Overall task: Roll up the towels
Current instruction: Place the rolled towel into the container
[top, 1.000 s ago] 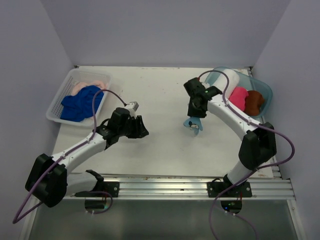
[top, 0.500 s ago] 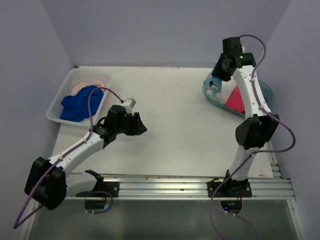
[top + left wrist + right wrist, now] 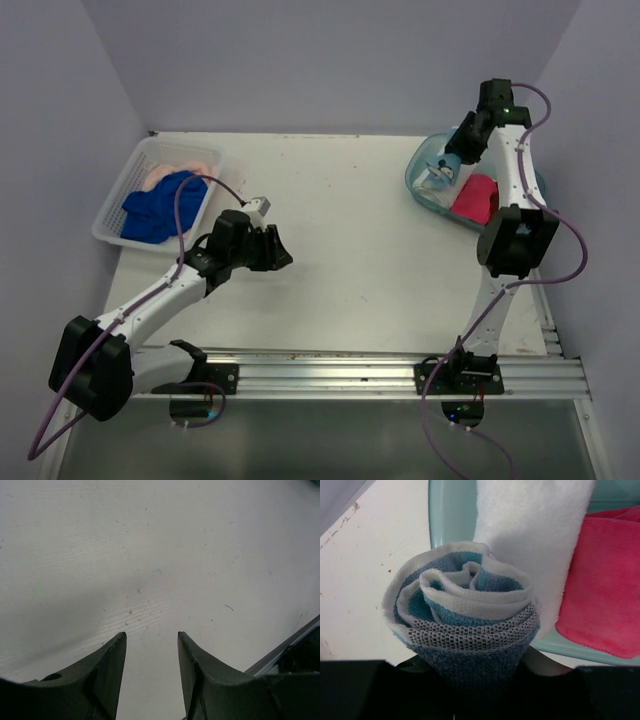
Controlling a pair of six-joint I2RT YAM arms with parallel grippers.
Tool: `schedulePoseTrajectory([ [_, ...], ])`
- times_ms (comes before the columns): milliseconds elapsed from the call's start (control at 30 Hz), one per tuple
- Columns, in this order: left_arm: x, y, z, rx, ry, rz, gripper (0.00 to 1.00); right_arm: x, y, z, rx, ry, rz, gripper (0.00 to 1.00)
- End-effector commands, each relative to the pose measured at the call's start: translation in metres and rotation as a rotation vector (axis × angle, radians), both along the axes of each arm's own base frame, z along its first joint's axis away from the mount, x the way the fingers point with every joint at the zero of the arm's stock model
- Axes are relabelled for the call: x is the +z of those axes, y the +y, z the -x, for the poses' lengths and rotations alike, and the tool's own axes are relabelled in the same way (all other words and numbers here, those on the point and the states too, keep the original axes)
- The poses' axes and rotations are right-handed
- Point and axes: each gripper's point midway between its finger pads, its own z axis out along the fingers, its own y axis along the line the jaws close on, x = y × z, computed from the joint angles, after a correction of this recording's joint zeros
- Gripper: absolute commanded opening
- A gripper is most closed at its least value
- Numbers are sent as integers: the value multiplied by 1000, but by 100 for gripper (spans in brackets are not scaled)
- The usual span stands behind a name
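Observation:
My right gripper [image 3: 447,166] is shut on the rolled light blue towel [image 3: 465,605] and holds it up over the left part of the clear teal tub [image 3: 415,178]. In the right wrist view a rolled white towel [image 3: 530,535] and a hot pink towel [image 3: 605,580] lie in the tub [image 3: 451,510] just behind the roll. The hot pink towel [image 3: 472,198] also shows from above. The brown towel is hidden behind the arm. My left gripper [image 3: 281,256] is open and empty low over the bare table [image 3: 150,636]. The royal blue towel [image 3: 160,205] and pale peach towel [image 3: 178,167] lie unrolled.
The white lattice basket [image 3: 110,222] holding the blue and peach towels stands at the far left. The tub is at the far right against the wall. A metal rail [image 3: 380,365] runs along the table's near edge, and its corner shows in the left wrist view [image 3: 285,650].
My right arm has swung from the table's middle up and right to the tub, carrying the light blue roll. The left arm has barely moved.

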Motion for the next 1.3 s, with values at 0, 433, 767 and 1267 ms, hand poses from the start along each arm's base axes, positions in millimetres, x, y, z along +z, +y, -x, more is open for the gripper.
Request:
schedulePoseTrajectory([
  [0, 14, -1, -6, -19, -42, 4, 50, 13, -22, 1, -22, -36, 3, 28],
  [433, 9, -10, -17, -25, -14, 16, 49, -25, -74, 27, -99, 186, 200, 28],
  [767, 4, -13, -17, -24, 14, 28, 49, -40, -104, 45, -179, 293, 363, 26],
  [1267, -7, -16, -15, -24, 49, 35, 49, -49, -96, 37, -136, 346, 541, 32],
])
